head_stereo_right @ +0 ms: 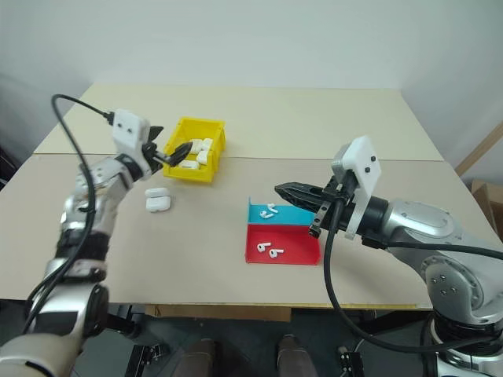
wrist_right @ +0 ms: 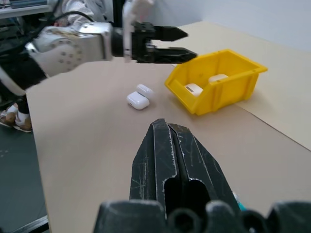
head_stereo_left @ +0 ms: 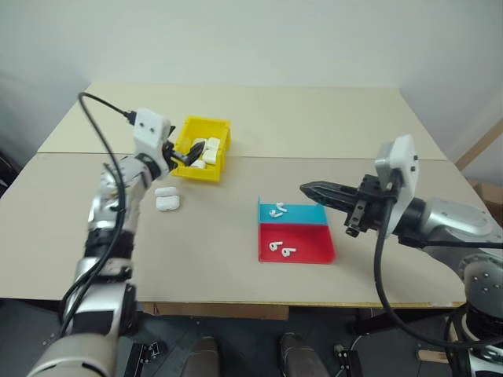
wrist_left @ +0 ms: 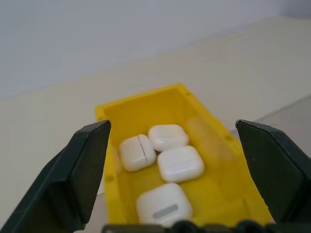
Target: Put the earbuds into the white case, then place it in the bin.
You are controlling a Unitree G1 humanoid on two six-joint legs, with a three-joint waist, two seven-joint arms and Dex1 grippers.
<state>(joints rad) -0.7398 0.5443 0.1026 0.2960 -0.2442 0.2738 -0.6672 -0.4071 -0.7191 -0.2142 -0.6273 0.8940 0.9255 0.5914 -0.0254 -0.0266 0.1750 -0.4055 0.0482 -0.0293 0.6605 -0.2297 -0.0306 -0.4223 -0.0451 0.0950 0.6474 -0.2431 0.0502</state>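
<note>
Progress: the bright yellow plastic open-top bin (head_stereo_left: 206,149) already holds four small rounded white plastic cases (wrist_left: 180,163), counted from the left wrist view, all with lids down. The left end effector (head_stereo_left: 179,151) hangs at the bin's near-left corner with its black fingers (wrist_left: 73,174) spread wide and nothing between them; it appears to be at the point of a completed drop. To my eye that cycle is done and another is due.

Outstanding stock:
- White case (head_stereo_left: 167,198), one with its lid flipped back, lying on the beige surface (head_stereo_left: 314,126) just beside the bin, on the side nearer the robot. Probably the next case to fill.
- Tiny glossy white earbuds with short stems: four in all on the flat tray. Two (head_stereo_right: 269,210) lie on the teal half (head_stereo_left: 306,214), two (head_stereo_right: 269,251) on the red half (head_stereo_left: 310,247).

Right end effector (head_stereo_left: 308,189): clenched, fingers pressed together, carrying nothing, held level above the tray's far edge and pointing toward the bin.

Judged remainder: a pair of earbuds goes into the open case, the lid shuts, and the case joins the four. The second pair has no empty case visible.
</note>
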